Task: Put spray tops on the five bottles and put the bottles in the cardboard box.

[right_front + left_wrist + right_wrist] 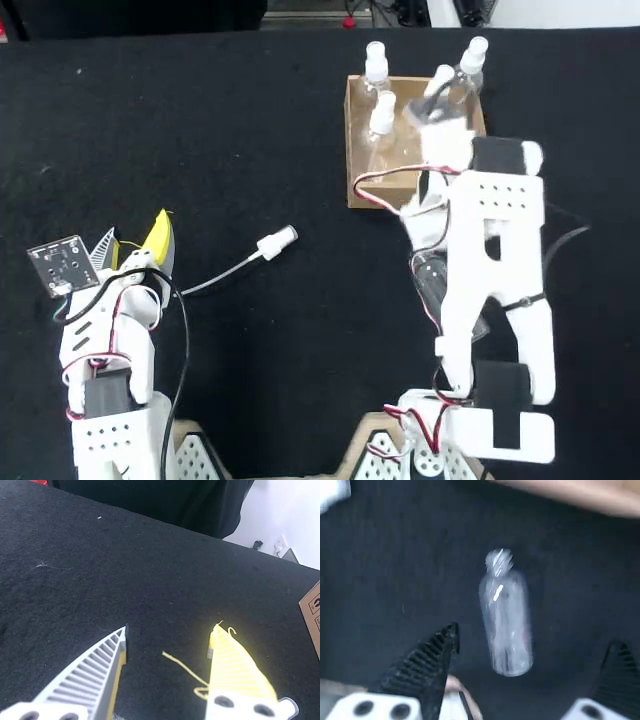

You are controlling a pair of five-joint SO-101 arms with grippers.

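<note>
Hovering with right gripper (535,636) fingers spread wide over a capless bottle (505,625) lying on the counter (250,120) near the cardboard box (358,150). Holding left gripper (170,628) fingers wide and empty, near the loose spray top (277,242).

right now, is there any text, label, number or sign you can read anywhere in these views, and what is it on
No text here can be read.
Cardboard box: dark printed marks on its side wall in the left wrist view, cut off at the edge and too small to read.
Circuit board in the high view: tiny marks, too small to read.
Bottle in the right wrist view: clear, no label visible.
</note>
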